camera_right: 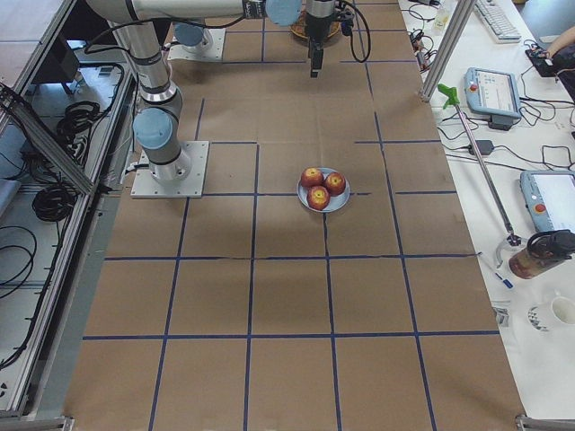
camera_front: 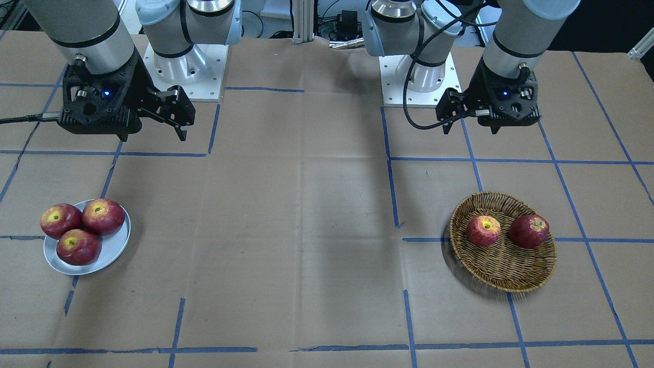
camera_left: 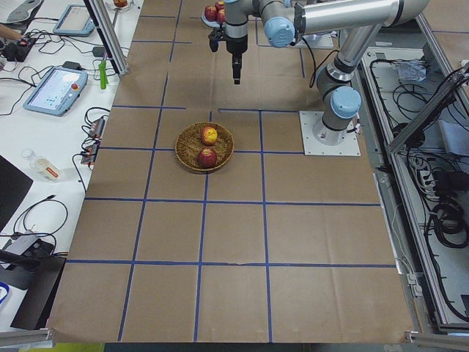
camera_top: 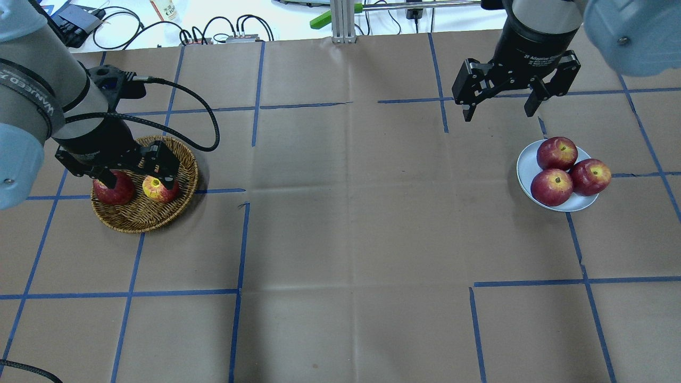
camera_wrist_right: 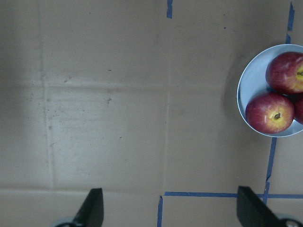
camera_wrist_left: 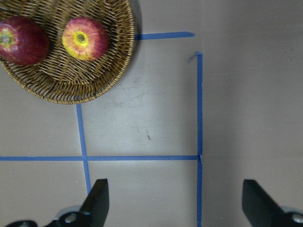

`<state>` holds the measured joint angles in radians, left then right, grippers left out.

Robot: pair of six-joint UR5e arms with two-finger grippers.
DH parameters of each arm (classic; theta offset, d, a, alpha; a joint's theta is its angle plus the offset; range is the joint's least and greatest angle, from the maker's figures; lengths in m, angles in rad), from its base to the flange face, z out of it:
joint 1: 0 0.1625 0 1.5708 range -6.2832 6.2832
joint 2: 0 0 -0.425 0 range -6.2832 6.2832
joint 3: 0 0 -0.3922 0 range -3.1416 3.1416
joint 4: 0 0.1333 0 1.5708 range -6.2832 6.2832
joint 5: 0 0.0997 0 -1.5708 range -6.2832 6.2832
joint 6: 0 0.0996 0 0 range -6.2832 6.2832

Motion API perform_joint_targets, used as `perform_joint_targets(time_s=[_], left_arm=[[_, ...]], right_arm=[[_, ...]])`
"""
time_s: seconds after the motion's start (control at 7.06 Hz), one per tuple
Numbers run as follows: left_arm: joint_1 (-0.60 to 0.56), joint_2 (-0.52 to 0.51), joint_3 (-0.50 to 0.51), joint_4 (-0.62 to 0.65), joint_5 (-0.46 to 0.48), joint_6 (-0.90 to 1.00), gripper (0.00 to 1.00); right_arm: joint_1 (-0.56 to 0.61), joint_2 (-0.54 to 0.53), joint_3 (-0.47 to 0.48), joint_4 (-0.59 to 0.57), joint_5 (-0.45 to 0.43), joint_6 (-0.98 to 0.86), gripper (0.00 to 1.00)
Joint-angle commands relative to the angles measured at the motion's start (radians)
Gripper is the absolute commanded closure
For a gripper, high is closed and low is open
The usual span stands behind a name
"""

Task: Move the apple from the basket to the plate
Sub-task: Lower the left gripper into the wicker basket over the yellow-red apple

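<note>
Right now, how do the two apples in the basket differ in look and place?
Colour: the paler apple is streaky pinkish-red with yellow patches; the dark apple is evenly deep red. Stem hollow: the paler apple's is wide and bright yellow; the dark apple's is small and dull. Place: on the table, the paler apple lies nearer the middle, the dark apple nearer the end. Both sit stem-up and apart in the basket, similar-sized.

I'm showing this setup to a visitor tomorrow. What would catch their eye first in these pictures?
First, the wicker basket on the robot's left side, holding a pale streaky apple and a dark red apple. Across the table, a blue-grey plate carries three red apples. The left pincer and right pincer hang open above the table, holding nothing.
</note>
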<state>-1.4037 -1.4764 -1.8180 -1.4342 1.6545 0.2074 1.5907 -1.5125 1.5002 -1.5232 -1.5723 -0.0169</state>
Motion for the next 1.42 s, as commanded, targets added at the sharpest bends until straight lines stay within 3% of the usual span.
perform_joint_targets(time_s=[0.0,0.28,0.42,0.57,0.71,1.13,1.28], left_arm=[[0.110,-0.163,-0.003,0.159,0.004,0.212,0.00],[0.190,-0.287,-0.004,0.303,-0.002,0.271,0.01],[0.199,-0.332,-0.004,0.314,-0.010,0.349,0.11],[0.207,-0.372,0.008,0.327,-0.078,0.369,0.02],[0.206,-0.366,-0.009,0.352,-0.132,0.374,0.01],[0.204,-0.435,-0.033,0.512,-0.121,0.369,0.01],[0.197,-0.443,-0.033,0.509,-0.120,0.360,0.01]], right_arm=[[0.000,0.000,0.000,0.000,0.000,0.000,0.00],[0.000,0.000,0.000,0.000,0.000,0.000,0.00],[0.000,0.000,0.000,0.000,-0.002,0.000,0.00],[0.000,0.000,0.000,0.000,0.000,0.000,0.00],[0.000,0.000,0.000,0.000,0.000,0.000,0.00],[0.000,0.000,0.000,0.000,0.000,0.000,0.00],[0.000,0.000,0.000,0.000,0.000,0.000,0.00]])
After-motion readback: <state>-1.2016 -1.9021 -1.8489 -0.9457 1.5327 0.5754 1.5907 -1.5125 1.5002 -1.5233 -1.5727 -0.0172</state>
